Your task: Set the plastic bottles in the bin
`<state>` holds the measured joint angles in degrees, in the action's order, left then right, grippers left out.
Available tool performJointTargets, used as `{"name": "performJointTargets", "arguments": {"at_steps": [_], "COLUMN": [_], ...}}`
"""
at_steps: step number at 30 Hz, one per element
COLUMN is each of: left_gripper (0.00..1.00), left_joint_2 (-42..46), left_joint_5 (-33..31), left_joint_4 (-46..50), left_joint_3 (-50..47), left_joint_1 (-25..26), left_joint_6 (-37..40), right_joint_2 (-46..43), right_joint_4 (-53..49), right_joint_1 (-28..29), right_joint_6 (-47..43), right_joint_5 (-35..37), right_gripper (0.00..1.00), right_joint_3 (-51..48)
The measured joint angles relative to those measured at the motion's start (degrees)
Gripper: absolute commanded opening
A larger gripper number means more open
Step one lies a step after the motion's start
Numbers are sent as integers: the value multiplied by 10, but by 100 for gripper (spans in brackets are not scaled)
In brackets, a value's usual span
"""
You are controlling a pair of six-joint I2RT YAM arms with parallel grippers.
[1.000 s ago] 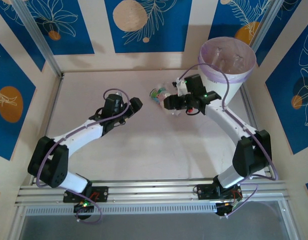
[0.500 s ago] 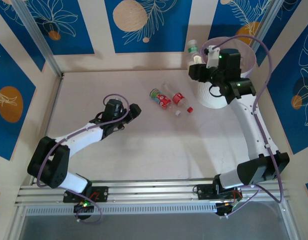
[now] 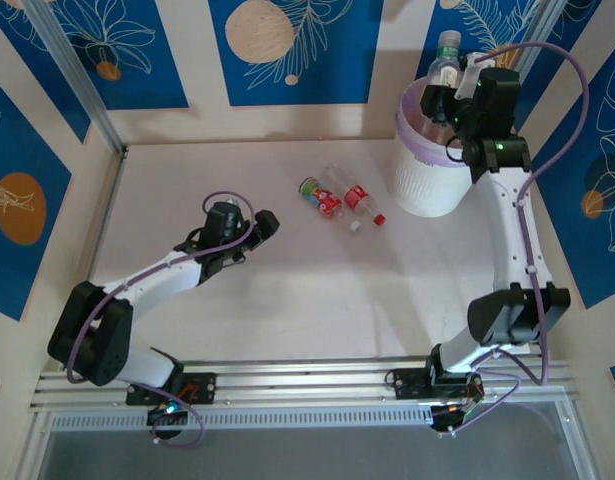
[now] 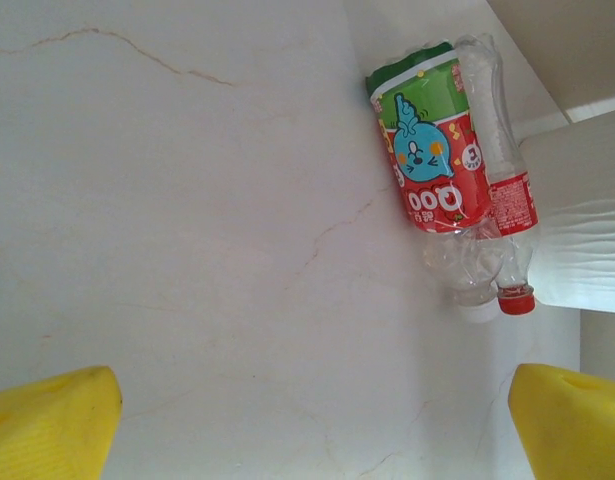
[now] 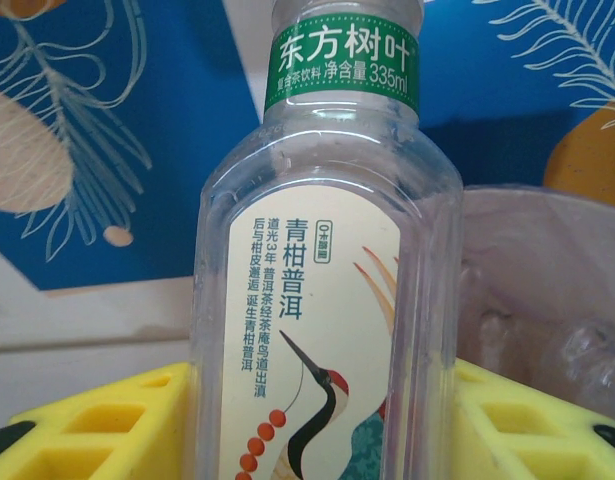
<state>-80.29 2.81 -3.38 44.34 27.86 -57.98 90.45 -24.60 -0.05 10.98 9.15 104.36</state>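
My right gripper (image 3: pixel 449 88) is shut on a clear plastic bottle (image 3: pixel 445 58) with a green cap band, held upright above the bin's far rim. In the right wrist view that bottle (image 5: pixel 327 300) stands between the yellow fingers (image 5: pixel 97 425), with the lilac bag (image 5: pixel 557 270) behind it. The bin (image 3: pixel 427 185) is a white ribbed bucket at the back right. Two bottles lie side by side mid-table: one with a red and green label (image 3: pixel 320 197), one slim with a red label (image 3: pixel 358 198). My left gripper (image 3: pixel 255 236) stands open on the table's left of them, holding nothing.
In the left wrist view the two lying bottles (image 4: pixel 432 170) are at the upper right, caps toward me, beside the bin's white wall (image 4: pixel 587 230). Bare table lies between the yellow fingertips (image 4: pixel 47 425). Blue patterned walls (image 3: pixel 287 50) enclose the back and sides.
My right arm lifted the green-capped bottle off the table beside the other two and swung it up over the bin. The left arm has barely shifted.
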Motion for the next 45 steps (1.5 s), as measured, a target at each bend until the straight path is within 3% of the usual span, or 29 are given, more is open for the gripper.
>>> {"name": "performJointTargets", "arguments": {"at_steps": [11,34,36,45], "left_gripper": [98,98,97,97], "left_joint_2": [27,50,52,52], "left_joint_5": [-7,-31,-32,-33], "left_joint_4": [14,49,52,54], "left_joint_3": [-9,-26,-30,-32], "left_joint_1": [0,0,0,0], "left_joint_6": [0,11,11,11], "right_joint_2": [110,183,188,188], "right_joint_4": [-8,-72,-72,-89], "right_joint_1": [-29,-57,-56,-52], "right_joint_6": [-9,-15,-15,-17], "right_joint_5": [8,-38,-52,-81], "right_gripper": [51,48,51,82], "right_joint_3": [60,39,39,44]}}
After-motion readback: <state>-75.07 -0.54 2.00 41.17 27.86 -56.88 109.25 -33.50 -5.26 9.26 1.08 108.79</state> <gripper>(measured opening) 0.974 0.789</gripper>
